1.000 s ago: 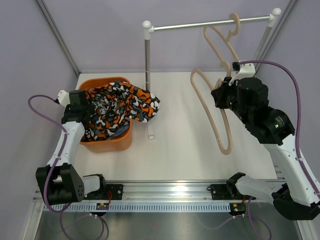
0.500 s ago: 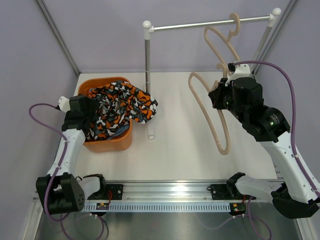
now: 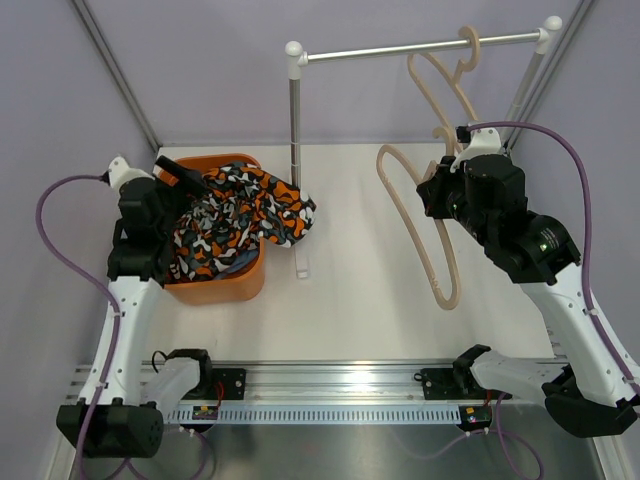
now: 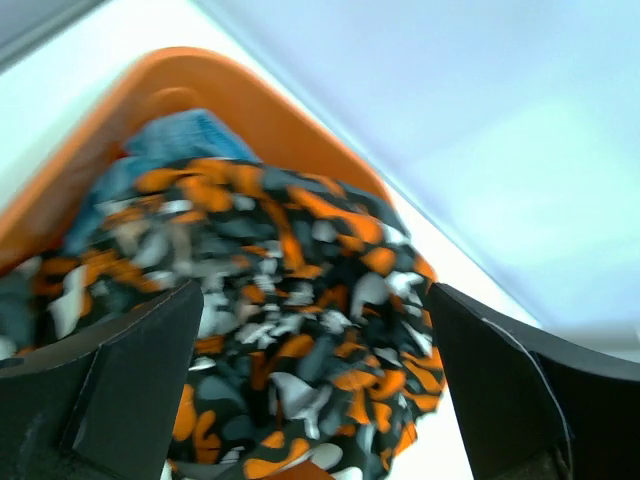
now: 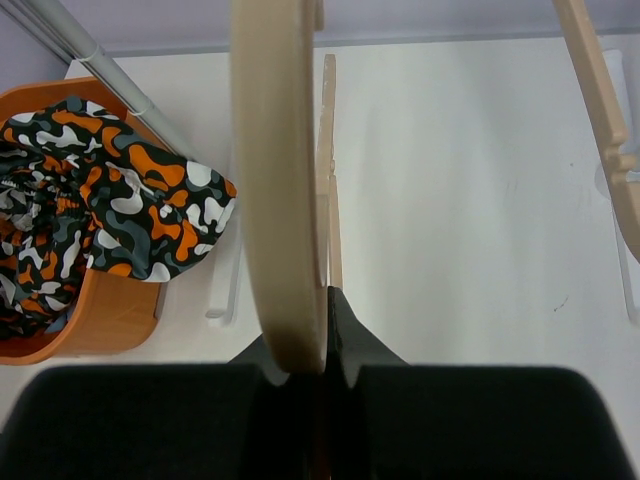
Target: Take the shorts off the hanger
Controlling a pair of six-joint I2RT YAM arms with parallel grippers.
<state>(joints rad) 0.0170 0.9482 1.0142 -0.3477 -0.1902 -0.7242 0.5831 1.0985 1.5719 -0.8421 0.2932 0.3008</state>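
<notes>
The camouflage shorts [image 3: 245, 205] [image 4: 300, 280] [image 5: 140, 200] lie heaped in the orange basket [image 3: 215, 290], one edge draped over its right rim. Under them a bit of the light blue shorts [image 4: 185, 135] shows. My left gripper [image 3: 178, 185] [image 4: 315, 300] hangs open just above the camouflage heap, holding nothing. My right gripper [image 3: 432, 190] [image 5: 318, 330] is shut on a bare beige hanger [image 3: 420, 235] [image 5: 275, 180], held off the rail on the right side of the table. No cloth hangs on it.
A second bare beige hanger [image 3: 440, 85] [image 5: 600, 110] hangs on the metal rail [image 3: 420, 47]. The rack's left post [image 3: 296, 150] stands just right of the basket. Grey walls close in on both sides.
My left gripper has opened, let go of the camouflage shorts and lifted back above the basket. The right gripper shifted the hanger slightly left, then held still.
</notes>
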